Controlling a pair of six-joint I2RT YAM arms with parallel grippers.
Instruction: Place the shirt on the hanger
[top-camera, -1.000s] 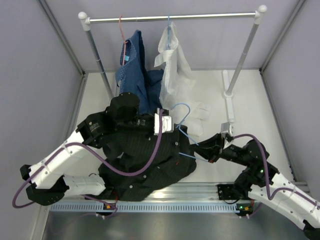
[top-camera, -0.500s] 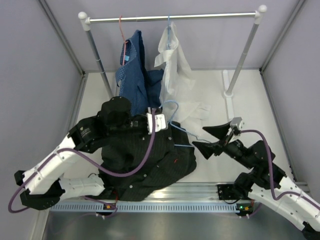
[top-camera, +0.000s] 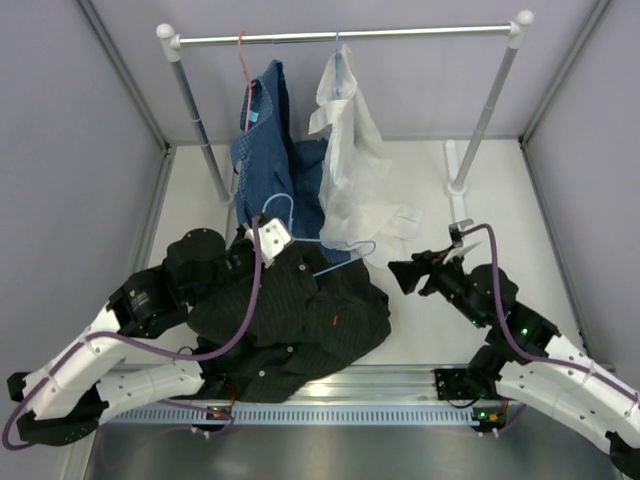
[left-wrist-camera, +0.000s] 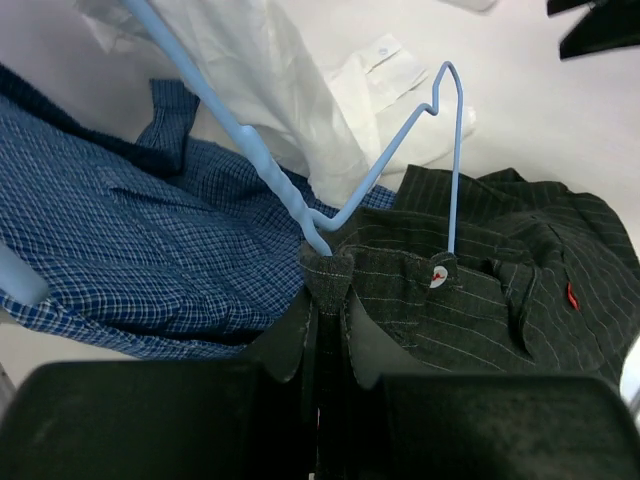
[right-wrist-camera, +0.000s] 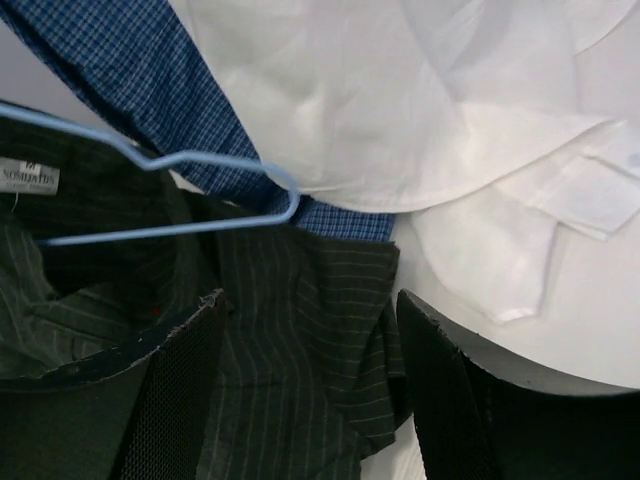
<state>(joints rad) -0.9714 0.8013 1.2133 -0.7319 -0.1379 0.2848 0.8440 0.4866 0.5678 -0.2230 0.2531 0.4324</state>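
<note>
The black pinstriped shirt (top-camera: 300, 320) lies bunched on the table in front of the arms. My left gripper (top-camera: 288, 243) is shut on a fold of its collar (left-wrist-camera: 327, 272). The light-blue wire hanger (left-wrist-camera: 268, 168) rises out of the collar just above the jaws, its hook toward the back (top-camera: 281, 203) and one shoulder poking out to the right (top-camera: 345, 249). My right gripper (top-camera: 408, 272) stands open to the right of the shirt, holding nothing. In the right wrist view its open gripper (right-wrist-camera: 310, 300) frames the shirt's edge (right-wrist-camera: 290, 380), with the hanger's wire (right-wrist-camera: 160, 229) beyond.
A clothes rail (top-camera: 340, 37) spans the back on two posts. A blue patterned shirt (top-camera: 265, 150) on a red-orange hanger and a white shirt (top-camera: 350, 160) hang from it, their tails reaching the table beside the black shirt. Grey walls stand left and right.
The right gripper has opened, let go near the hanger's end and drawn back to the right. The left gripper has dragged collar and hanger left and toward the back.
</note>
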